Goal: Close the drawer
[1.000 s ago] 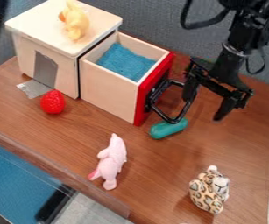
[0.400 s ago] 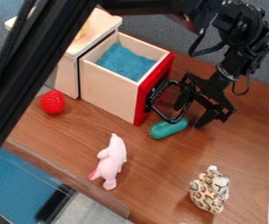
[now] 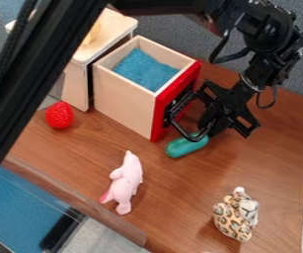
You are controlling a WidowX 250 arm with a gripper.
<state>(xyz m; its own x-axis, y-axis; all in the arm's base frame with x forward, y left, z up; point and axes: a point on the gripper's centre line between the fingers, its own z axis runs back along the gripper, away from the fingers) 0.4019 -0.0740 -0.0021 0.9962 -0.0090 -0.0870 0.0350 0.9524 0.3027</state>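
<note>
A pale, smooth wooden drawer (image 3: 124, 104) stands open at the lower right of its boxy cabinet (image 3: 76, 89). It has a flat red front, a black looped handle (image 3: 188, 135) and rippled blue lining. The black gripper (image 3: 211, 129) is at the handle, beside the red front; whether it is open or closed, or touching the handle, I cannot tell. Under the handle lies a smooth, rounded green toy (image 3: 183, 147). A dimpled red strawberry (image 3: 59, 115) sits near the cabinet; a soft-looking pink toy (image 3: 125, 183) and a rounded, leopard-spotted toy (image 3: 236, 214) are lower down.

Since the first frame, the black arm (image 3: 38, 74) has swung across the upper left, hiding part of the cabinet, and the gripper has come down and left. Since the second, the drawer has shifted slightly right at its top, the handle has turned a little, and the green toy has slid slightly left.

Grained brown table (image 3: 186, 197) stretches between the pink and spotted toys and right of the green toy. A raised rim (image 3: 74, 200) borders its lower left; a textured grey wall (image 3: 170, 29) stands behind.
</note>
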